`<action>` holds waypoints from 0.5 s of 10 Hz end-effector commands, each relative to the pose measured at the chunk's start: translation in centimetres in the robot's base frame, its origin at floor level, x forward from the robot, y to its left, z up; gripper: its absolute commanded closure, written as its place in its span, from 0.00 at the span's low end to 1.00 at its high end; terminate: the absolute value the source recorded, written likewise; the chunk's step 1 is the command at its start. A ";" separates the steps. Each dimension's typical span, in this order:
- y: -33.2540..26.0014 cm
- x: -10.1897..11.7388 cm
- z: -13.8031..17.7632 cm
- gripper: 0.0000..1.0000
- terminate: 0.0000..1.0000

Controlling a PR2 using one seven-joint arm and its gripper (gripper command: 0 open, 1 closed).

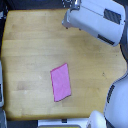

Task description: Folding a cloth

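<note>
Cloth (61, 82) flat on table (30, 40) | pincer (75, 5) well apart, top edge | opening cannot be told

**Materials and finish**

Cloth (61, 82): thin pink fabric, matt, lying smooth and flat, no visible weave at this blur. Desk (35, 40): light wood, grain streaks and small dark knots, dull satin sheen. Robot arm (95, 20): white-grey hard shell, looks plastic, smooth, slightly glossy, with a dark vent-like panel.

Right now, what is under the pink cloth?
The cloth lies flat on the wooden table, bare wood showing on every side. Whatever sits directly beneath it is covered, though no bulge shows.
</note>
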 end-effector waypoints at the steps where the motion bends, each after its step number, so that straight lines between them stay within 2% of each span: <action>1: -12.5 1.2 2.6 0.00 0.00; 5: -19.9 0.0 2.3 0.00 0.00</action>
